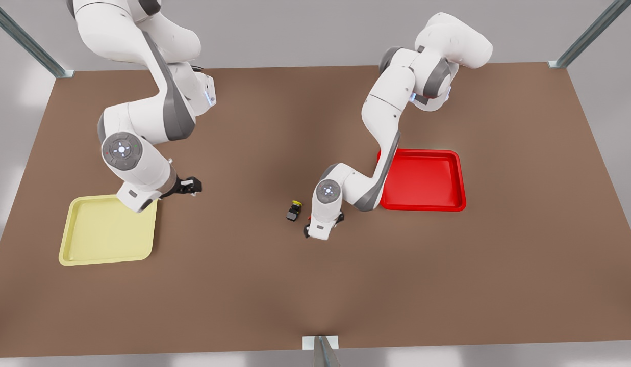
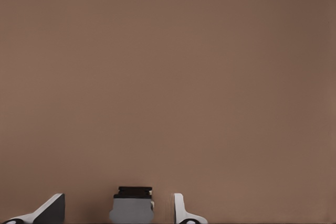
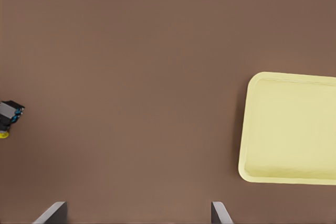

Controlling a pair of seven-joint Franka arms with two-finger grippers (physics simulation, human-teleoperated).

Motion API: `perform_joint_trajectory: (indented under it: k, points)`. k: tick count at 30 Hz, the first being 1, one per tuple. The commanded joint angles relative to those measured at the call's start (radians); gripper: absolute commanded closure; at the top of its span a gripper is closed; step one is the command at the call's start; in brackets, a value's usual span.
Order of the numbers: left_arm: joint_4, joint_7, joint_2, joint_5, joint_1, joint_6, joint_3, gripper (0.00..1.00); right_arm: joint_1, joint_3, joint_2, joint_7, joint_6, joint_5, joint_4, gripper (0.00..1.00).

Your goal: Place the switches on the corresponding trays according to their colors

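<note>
The switch with the yellow cap (image 1: 294,210) lies on its side on the brown table, mid-table; it also appears as the yellow-capped switch (image 3: 9,119). My left gripper (image 1: 309,229) is low over the table just to the front view's right of it. In the left wrist view the left gripper (image 2: 118,199) is open, with a grey-and-black switch body (image 2: 132,206) between its fingers and a gap on each side; its cap colour is hidden. My right gripper (image 1: 193,186) hangs open by the yellow tray (image 1: 108,232). The red tray (image 1: 422,181) holds nothing.
From the right wrist, the yellow tray (image 3: 289,129) holds nothing, and the right gripper (image 3: 136,205) has bare table under it. The left arm's elbow overhangs the red tray's near-left corner. Metal frame posts stand at the table's corners and front edge (image 1: 320,349).
</note>
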Motion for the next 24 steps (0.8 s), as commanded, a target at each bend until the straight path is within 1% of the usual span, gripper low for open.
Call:
perform_joint_trajectory:
  k: [1, 3, 4, 9, 18, 24]
  points:
    - [0.0, -0.003, 0.0, -0.004, 0.0, 0.001, 0.0, 0.0, 0.0, 0.0, 0.0, 0.0, 0.001, 0.0, 0.0, 0.0]
    - [0.011, 0.0, 0.014, -0.002, -0.003, 0.039, -0.003, 0.0, 0.0, 0.0, 0.001, 0.0, 0.001, 0.0, 0.0, 0.0]
    - [0.011, 0.092, 0.015, -0.002, -0.008, 0.039, -0.003, 0.0, 0.0, -0.001, 0.001, 0.0, 0.001, 0.0, 0.0, 0.0]
    - [0.003, 0.259, -0.002, -0.001, -0.008, -0.011, -0.009, 0.0, 0.001, -0.001, 0.003, 0.0, 0.001, 0.0, 0.0, 0.0]
    - [0.01, 0.174, 0.025, -0.028, -0.006, -0.01, -0.003, 0.0, 0.001, -0.001, 0.003, 0.0, -0.003, 0.0, 0.0, 0.0]
    - [0.036, 0.144, 0.058, -0.028, -0.009, 0.03, -0.003, 0.0, 0.001, -0.001, 0.003, 0.0, -0.003, 0.0, 0.0, 0.0]
